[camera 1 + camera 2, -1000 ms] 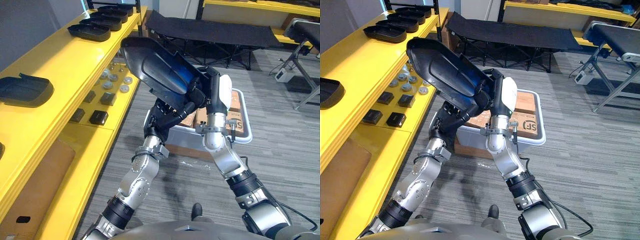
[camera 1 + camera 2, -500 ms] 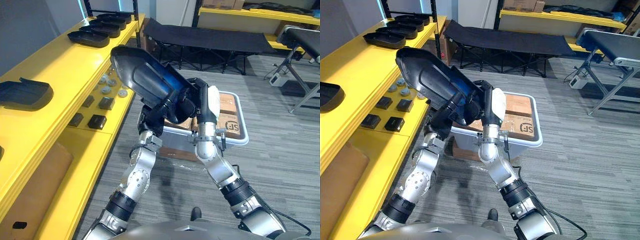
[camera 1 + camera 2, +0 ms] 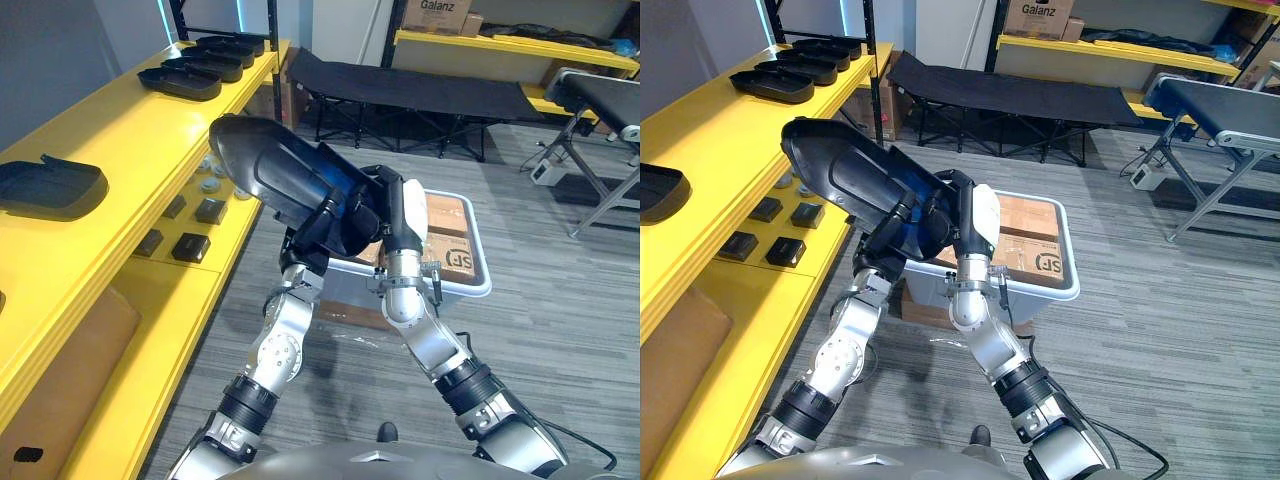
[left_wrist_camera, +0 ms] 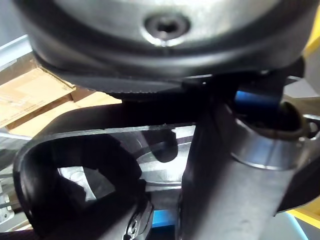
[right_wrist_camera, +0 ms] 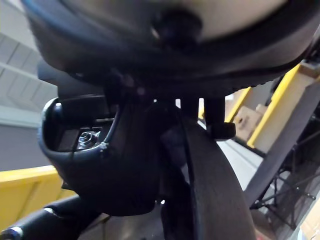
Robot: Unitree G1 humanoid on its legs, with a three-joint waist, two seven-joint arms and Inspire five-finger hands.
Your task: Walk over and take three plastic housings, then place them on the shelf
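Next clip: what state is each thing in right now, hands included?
plastic housing: raised, tilted, held between both hands.
left hand: closing on the housing from below.
right hand: shut on the housing's lower end.
shelf housings: lying flat on the yellow shelf.
bin: open, cardboard boxes inside.

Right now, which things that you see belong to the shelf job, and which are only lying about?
Job: plastic housing carried between left hand and right hand; yellow shelf; black housings already on its top.
Lying about: white bin of cardboard boxes; black folding cot; small dark blocks and round metal parts on the lower level; conveyor.
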